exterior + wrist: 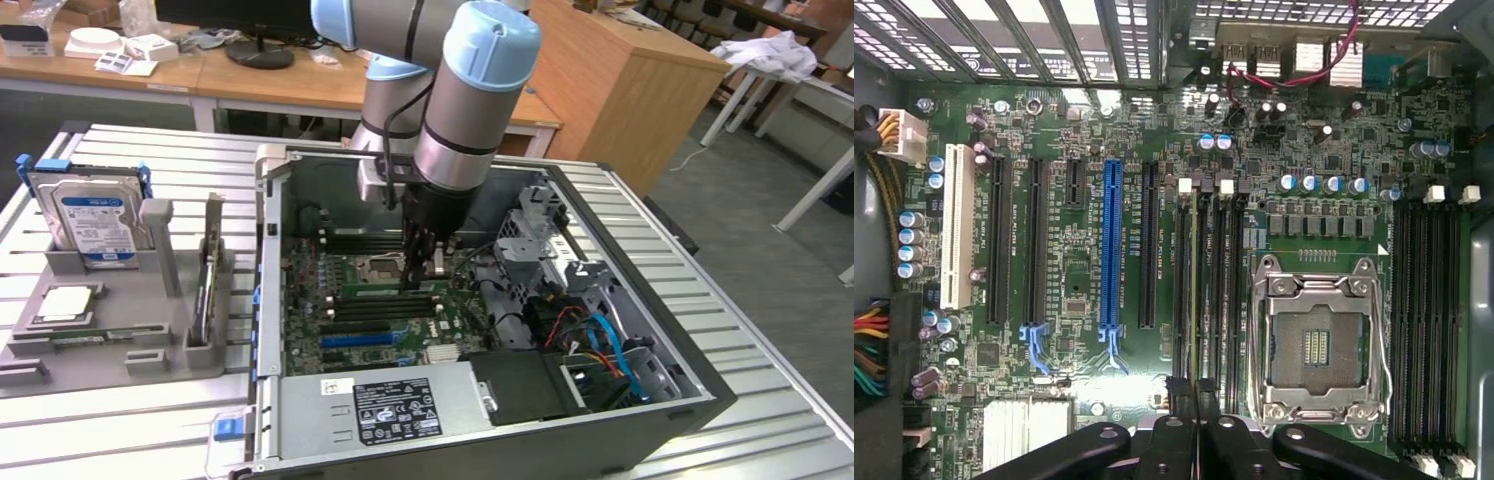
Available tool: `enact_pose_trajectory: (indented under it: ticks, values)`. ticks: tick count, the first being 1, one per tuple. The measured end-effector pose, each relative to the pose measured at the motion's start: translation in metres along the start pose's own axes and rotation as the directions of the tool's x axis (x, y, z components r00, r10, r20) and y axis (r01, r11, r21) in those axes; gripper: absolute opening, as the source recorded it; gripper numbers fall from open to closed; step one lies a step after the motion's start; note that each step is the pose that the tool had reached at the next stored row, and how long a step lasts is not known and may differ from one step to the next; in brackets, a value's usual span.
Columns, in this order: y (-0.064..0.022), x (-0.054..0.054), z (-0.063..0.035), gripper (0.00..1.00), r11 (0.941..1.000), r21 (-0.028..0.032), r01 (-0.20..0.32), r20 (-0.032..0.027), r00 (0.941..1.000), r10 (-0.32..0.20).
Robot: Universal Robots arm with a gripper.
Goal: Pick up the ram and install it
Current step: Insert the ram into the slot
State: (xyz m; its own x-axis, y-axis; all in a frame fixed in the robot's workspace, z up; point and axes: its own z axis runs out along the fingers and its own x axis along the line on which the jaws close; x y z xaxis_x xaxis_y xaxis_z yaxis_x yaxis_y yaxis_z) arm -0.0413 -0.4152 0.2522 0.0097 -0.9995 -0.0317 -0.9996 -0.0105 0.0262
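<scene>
From my seat the gripper looks pinched together on the ram. I see the stick edge-on right between the fingers, with its long axis running straight out from them, parallel to the memory slots directly underneath. The CPU socket sits just off to one side.

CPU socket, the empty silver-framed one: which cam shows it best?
Wrist view: the empty square silver-framed CPU socket sits face-on and uncovered. The exterior view shows it at an angle, deep in the case, right beside the black claw.
</scene>
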Motion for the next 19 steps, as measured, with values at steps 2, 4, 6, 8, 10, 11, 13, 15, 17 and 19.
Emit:
enact_pose_trajectory:
  ticks: [2, 4, 6, 8, 10, 11, 13, 15, 17, 19]
  values:
    - [0.0, 0.0, 0.0, 0.12, 1.0, 0.0, 0.0, -0.0002, 1.0, 0.0]
    - [0.0, 0.0, 0.0, 0.12, 1.0, -0.0001, 0.0, -0.0002, 1.0, 0.0]
    - [0.0, 0.0001, 0.0002, 0.12, 1.0, 0.0, 0.0, 0.0, 1.0, 0.0]
    - [0.0001, 0.0003, 0.0007, 0.12, 1.0, 0.0002, 0.0, 0.0004, 1.0, 0.0]
    - [0.0, 0.0007, 0.0012, 0.12, 1.0, 0.0001, 0.0, 0.0001, 1.0, 0.0]
    - [0.0, 0.0009, 0.0014, 0.12, 1.0, 0.0, 0.0, -0.0001, 1.0, 0.0]
    - [0.0, 0.0014, 0.0017, 0.12, 1.0, 0.0, 0.0, 0.0, 1.0, 0.0]
    - [0.0, 0.002, 0.002, 0.12, 1.0, 0.0, 0.0, 0.0, 1.0, 0.0]
    - [0.0, 0.0027, 0.0022, 0.12, 1.0, 0.0, 0.0, -0.0001, 1.0, 0.0]
    - [0.0, 0.0034, 0.0023, 0.12, 1.0, 0.0001, 0.0, 0.0, 1.0, 0.0]
